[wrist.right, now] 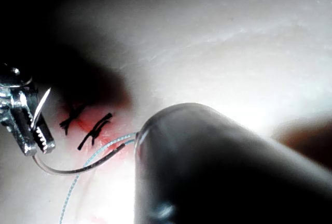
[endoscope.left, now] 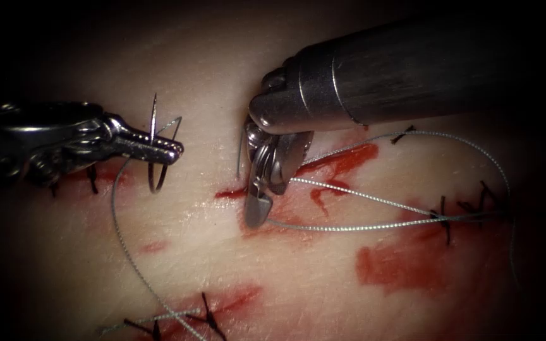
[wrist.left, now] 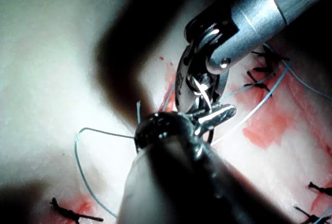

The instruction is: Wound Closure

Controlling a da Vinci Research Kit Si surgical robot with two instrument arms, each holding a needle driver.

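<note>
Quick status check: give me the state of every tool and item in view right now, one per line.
Left arm's steel needle driver: fingers shut on the needle, mid-curve.
Thin curved steel needle: held above the tissue, not in it, left of the cut.
Right arm's steel needle driver: tip down at the cut; grip unclear.
Pale grey thread: slack, looping over the tissue.
Pale pork-belly tissue: cut smeared with red fluid.
Black stitches: tied.

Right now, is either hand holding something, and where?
The left hand grips the needle near the middle of its curve, above the tissue. The right hand seems to hold nothing.
</note>
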